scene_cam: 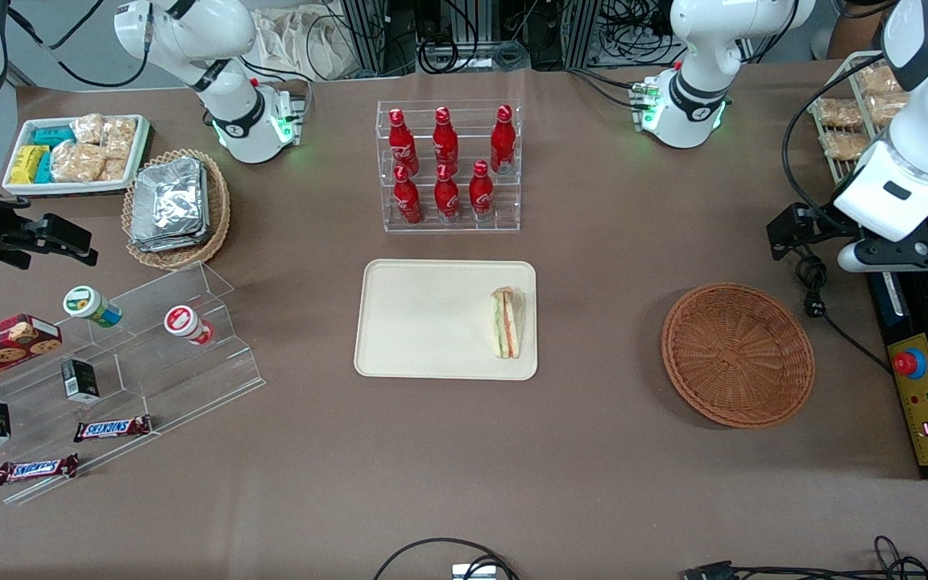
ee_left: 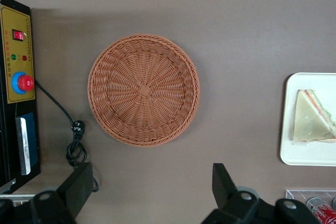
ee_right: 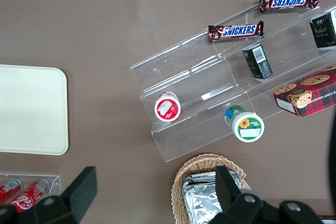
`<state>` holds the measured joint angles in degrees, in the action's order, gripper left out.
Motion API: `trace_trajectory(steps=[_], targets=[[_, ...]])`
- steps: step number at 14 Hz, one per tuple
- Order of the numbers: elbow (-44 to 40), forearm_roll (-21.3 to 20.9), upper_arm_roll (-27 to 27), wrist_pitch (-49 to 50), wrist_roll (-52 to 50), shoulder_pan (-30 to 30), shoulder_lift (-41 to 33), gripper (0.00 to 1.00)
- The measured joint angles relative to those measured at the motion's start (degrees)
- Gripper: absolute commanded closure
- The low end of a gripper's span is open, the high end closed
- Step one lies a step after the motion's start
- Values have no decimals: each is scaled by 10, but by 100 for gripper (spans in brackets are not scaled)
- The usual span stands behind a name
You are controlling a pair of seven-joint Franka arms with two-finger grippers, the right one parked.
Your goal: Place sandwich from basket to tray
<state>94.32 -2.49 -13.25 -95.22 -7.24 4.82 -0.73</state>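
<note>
The sandwich lies on the cream tray, at the tray's edge toward the working arm's end. It also shows in the left wrist view, on the tray. The reddish-brown woven basket is empty and also shows in the left wrist view. My left gripper hangs high above the table, farther from the front camera than the basket and toward the working arm's end. In the left wrist view the gripper is open wide with nothing between its fingers.
A clear rack of red cola bottles stands farther from the front camera than the tray. A control box with a red button and a black cable lie beside the basket. A clear stepped shelf of snacks and a pale basket of foil packets sit toward the parked arm's end.
</note>
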Motion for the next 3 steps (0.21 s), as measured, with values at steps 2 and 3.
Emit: trace_trajectory(steps=[2, 3], targets=[[0, 0, 4, 0, 0, 0, 0, 0], [0, 1, 7, 0, 0, 0, 0, 0]])
